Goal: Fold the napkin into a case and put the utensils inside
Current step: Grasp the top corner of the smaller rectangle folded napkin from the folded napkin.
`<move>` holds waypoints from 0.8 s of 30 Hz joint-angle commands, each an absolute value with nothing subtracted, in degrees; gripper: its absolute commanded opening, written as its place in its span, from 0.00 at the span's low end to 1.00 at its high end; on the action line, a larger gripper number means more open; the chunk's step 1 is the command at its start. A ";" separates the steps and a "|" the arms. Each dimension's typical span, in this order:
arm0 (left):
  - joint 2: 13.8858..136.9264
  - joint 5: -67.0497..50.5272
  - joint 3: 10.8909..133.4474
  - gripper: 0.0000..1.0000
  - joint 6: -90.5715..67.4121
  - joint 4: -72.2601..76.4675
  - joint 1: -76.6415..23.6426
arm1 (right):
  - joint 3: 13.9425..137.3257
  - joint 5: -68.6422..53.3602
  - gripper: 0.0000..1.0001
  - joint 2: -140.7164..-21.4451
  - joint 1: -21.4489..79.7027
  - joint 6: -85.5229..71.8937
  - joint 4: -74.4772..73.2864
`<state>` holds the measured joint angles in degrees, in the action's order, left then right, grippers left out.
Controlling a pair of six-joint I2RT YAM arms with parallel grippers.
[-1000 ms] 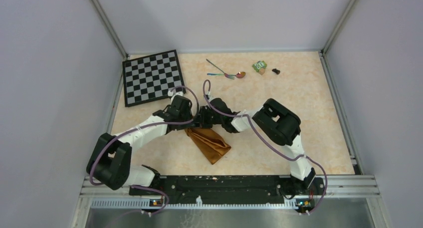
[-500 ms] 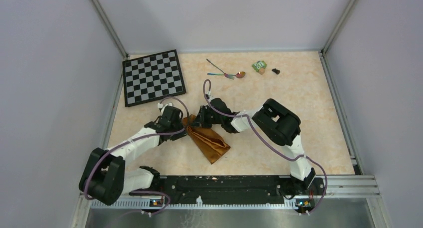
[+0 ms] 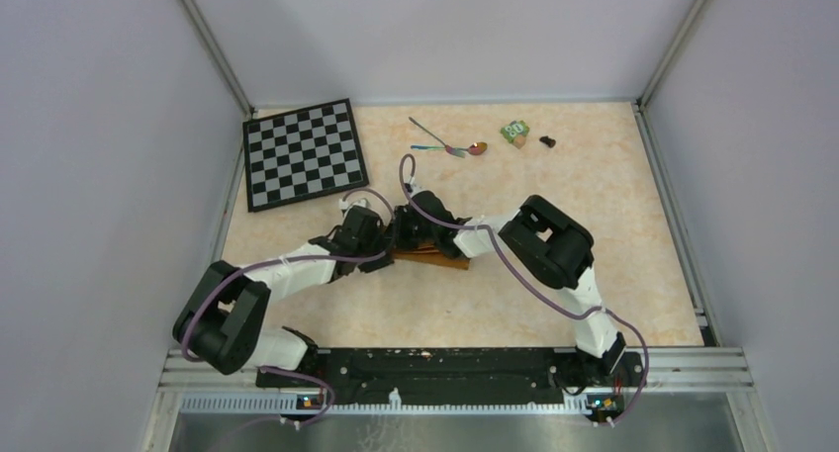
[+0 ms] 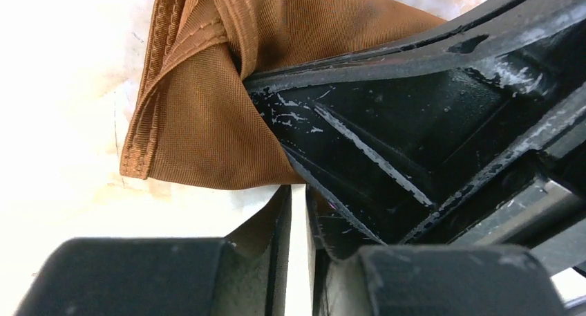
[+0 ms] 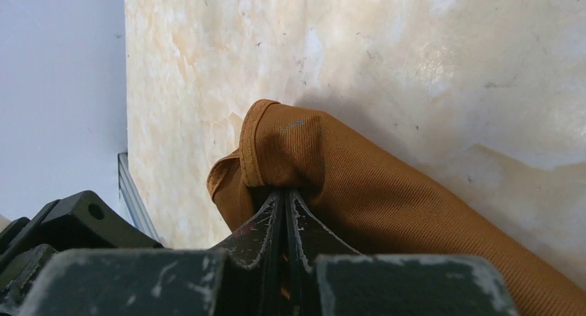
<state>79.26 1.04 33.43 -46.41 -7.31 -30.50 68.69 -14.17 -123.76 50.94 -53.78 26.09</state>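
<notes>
Beige marbled tabletop bears the orange-brown napkin, its hemmed fold pinched in the right gripper. Facing it, the left gripper is nearly pressed together at the cloth's edge; whether it grips is unclear. The utensils lie well beyond both.

No legible text; white marks on green block unreadable.

White arms, black joints, seemingly purple cables

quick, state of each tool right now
left tool: narrow gap left, tips at the napkin edge, grip cannot be told
right tool: closed on the napkin
</notes>
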 commanded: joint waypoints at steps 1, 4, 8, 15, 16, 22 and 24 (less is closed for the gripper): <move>78.26 1.38 29.83 0.24 -45.86 -9.03 -29.08 | 68.21 -17.50 0.04 -124.00 52.26 -53.51 25.91; 73.87 0.67 29.81 0.34 -43.52 -13.12 -26.68 | 65.30 -18.01 0.05 -123.39 51.08 -53.25 27.31; 67.37 -3.08 32.19 0.43 -41.34 -19.28 -23.03 | 62.55 -18.25 0.05 -122.40 50.13 -52.29 28.11; 66.35 -10.08 35.71 0.33 -41.53 -16.13 -18.45 | 61.46 -18.75 0.05 -121.79 49.96 -51.93 28.98; 67.95 -10.44 36.54 0.29 -41.46 -15.88 -18.41 | 61.65 -18.76 0.05 -121.70 50.00 -51.82 28.86; 76.89 -9.99 40.71 0.17 -40.50 -13.49 -18.45 | 61.77 -18.05 0.00 -119.73 50.01 -50.66 27.72; 78.41 -7.24 40.67 0.16 -40.14 -12.31 -18.41 | 61.97 -18.14 0.00 -119.62 50.06 -50.40 27.72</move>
<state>76.09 -9.58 38.61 -41.58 -15.88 -18.57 62.94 -19.11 -121.97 50.19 -52.93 30.89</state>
